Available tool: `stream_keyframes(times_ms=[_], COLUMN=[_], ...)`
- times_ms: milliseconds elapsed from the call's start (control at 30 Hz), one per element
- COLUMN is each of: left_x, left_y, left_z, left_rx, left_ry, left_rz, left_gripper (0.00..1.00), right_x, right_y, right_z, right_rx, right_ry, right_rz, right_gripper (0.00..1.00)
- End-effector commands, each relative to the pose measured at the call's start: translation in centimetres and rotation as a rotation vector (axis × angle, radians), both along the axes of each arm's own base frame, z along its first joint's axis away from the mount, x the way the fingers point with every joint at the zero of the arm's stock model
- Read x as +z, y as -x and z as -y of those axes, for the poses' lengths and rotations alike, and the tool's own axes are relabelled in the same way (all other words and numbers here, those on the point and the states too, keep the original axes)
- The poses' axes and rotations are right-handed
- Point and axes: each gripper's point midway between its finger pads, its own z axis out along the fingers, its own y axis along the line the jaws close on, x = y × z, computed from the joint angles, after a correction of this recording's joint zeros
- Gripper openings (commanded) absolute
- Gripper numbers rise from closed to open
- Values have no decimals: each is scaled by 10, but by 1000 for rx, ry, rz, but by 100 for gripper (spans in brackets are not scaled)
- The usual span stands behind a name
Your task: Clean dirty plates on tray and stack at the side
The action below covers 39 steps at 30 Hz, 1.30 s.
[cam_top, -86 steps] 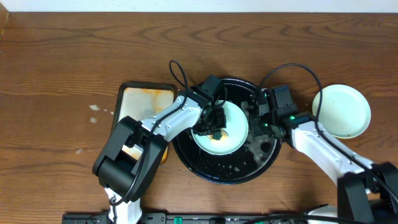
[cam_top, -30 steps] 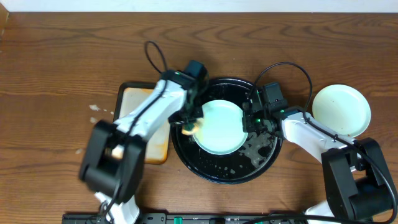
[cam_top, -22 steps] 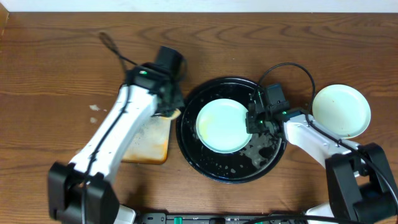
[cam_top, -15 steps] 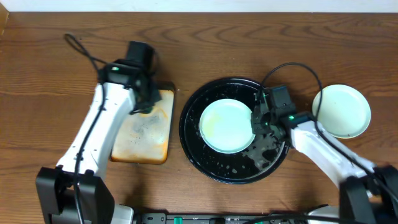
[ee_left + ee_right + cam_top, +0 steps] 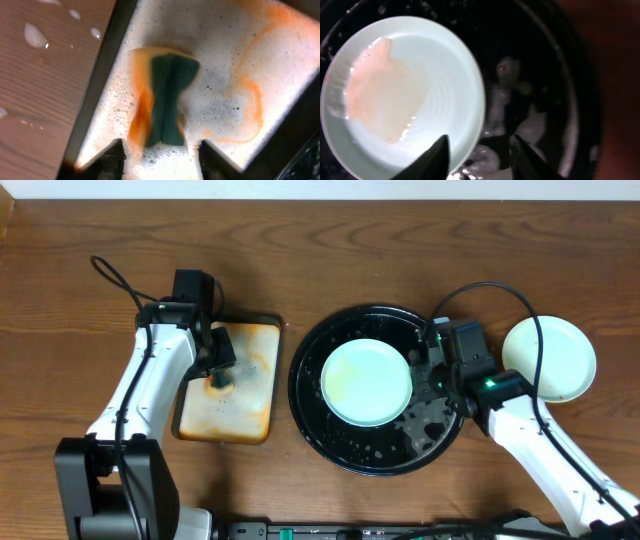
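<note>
Letting go is the big change: the left claw (image 5: 218, 365) has carried the sponge (image 5: 165, 100) away and dropped it on the cream tray (image 5: 245, 410), jaws partly open. The right claw (image 5: 479, 145) has opened partly too, at the mint plate's (image 5: 366, 383) edge. That plate lies inside the black tray (image 5: 350, 452), so scrubbing looks done. To reach the other plate (image 5: 548, 358), it must go up over the raised rim first.

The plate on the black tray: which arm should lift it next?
Right: the right end effector sits open at the pale mint round plate; the left end effector is over the stained cream rectangular tray.
</note>
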Motion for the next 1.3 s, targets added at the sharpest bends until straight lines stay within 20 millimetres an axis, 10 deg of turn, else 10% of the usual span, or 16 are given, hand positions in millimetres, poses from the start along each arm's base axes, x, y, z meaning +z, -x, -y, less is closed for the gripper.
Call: stream_keyframes(times_ms=[0,433,633,1033,1267], left_x=[-7,-5,-5,-5,-5], left_y=[1,-1,-1,-1,-1], left_z=[2,34,34,34,34], left_rx=[-60,-243,-243,-242,-242], left_ry=[-2,158,158,158,158], left_rz=[-19,-2,-2,-2,-2], left_gripper=[64,81,82,82,82], right_x=[-19,-75,-84,45,84], right_y=[9,-4,-1,-45,-45], right_z=[-14,-24,-21,8,21], right_rx=[35,16,6,1,52], right_ry=[-46,-85,-69,104,369], right_rz=[-91,-195,-224,196,369], right_gripper=[51,37,1,1,1])
